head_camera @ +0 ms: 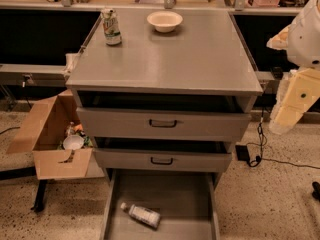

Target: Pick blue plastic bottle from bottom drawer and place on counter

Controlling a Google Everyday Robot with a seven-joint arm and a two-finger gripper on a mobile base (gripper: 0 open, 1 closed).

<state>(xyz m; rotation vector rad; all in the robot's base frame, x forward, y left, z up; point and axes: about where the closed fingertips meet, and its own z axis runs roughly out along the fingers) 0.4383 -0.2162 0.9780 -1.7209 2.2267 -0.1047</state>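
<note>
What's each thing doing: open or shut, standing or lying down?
blue plastic bottle: lying sideways in bottom drawer
bottom drawer: pulled open
top drawer: slightly open
middle drawer: slightly open
drinks can: upright on counter
bowl: upright
cardboard box: open
gripper: at right, beside counter, away from bottle

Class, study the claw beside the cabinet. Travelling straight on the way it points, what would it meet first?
The claw hangs right of the drawer cabinet, seemingly pointing down. It would likely meet the speckled floor near the black cable first; depth is unclear.
</note>
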